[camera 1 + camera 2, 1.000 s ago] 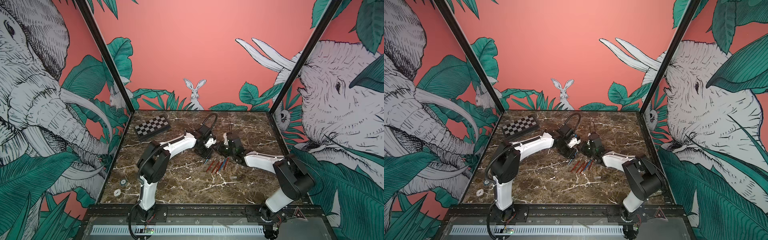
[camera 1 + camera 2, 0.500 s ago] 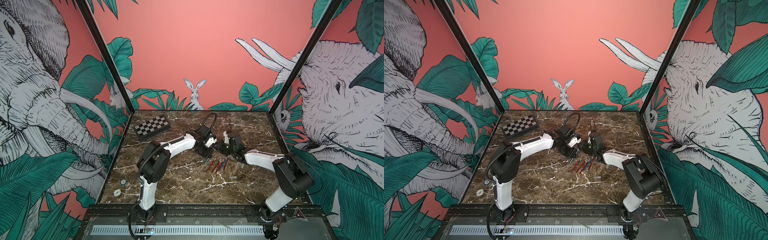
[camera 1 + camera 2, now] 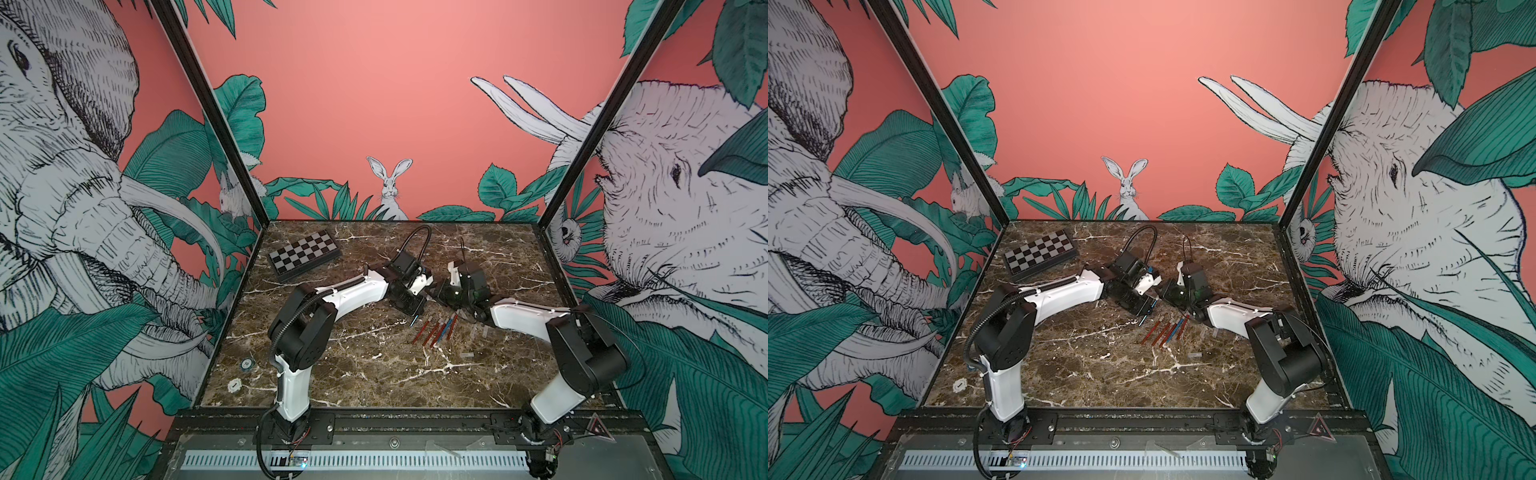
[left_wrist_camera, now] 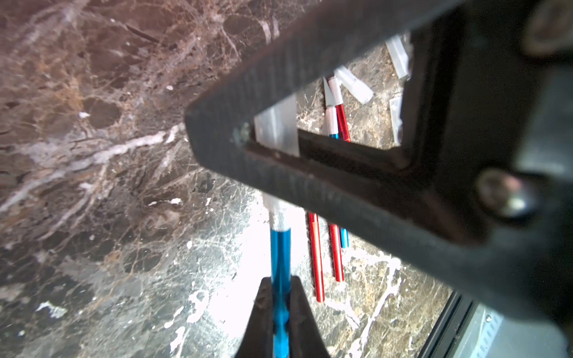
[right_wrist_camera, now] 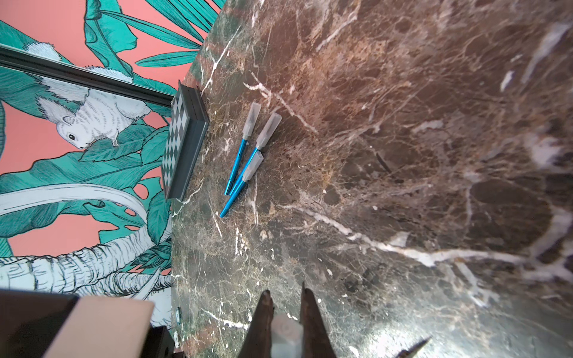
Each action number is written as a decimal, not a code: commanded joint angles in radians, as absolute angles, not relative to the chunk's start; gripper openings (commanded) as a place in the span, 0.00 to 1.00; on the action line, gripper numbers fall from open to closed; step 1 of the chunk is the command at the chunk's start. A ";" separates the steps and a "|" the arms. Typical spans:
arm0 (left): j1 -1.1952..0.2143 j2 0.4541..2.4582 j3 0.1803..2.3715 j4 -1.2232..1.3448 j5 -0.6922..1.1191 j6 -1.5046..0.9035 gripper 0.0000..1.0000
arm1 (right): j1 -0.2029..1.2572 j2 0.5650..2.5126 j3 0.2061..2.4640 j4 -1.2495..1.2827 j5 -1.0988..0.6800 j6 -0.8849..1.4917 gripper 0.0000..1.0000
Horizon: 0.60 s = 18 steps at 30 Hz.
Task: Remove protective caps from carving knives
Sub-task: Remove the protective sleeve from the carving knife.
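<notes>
On the marble bench (image 3: 374, 374), mid-frame in both top views, the left gripper (image 4: 280, 310) clamps a blue carving knife (image 4: 280, 257). The right gripper (image 5: 286, 313) is closed on the clear protective cap (image 5: 285, 334) at its tip, and the blade is hidden behind that gripper. Just below lie loose knives (image 3: 434, 332). The markings on the lower-left discs (image 3: 246, 364) are too small to read.

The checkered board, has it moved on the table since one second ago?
No. In both top views the checkered board lies at the same place beside the table's back left corner as before.
</notes>
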<state>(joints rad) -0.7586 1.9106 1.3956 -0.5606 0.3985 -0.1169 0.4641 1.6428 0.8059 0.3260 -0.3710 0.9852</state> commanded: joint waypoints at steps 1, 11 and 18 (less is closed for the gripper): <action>-0.770 1.842 1.345 -0.778 0.452 -0.084 0.00 | 0.383 1.675 0.830 0.425 -0.189 0.947 0.04; -0.770 1.841 1.333 -0.797 0.477 -0.063 0.00 | 0.364 1.676 0.838 0.440 -0.165 0.918 0.06; -0.770 1.838 1.333 -0.820 0.477 -0.046 0.00 | 0.338 1.657 0.841 0.435 -0.169 0.890 0.06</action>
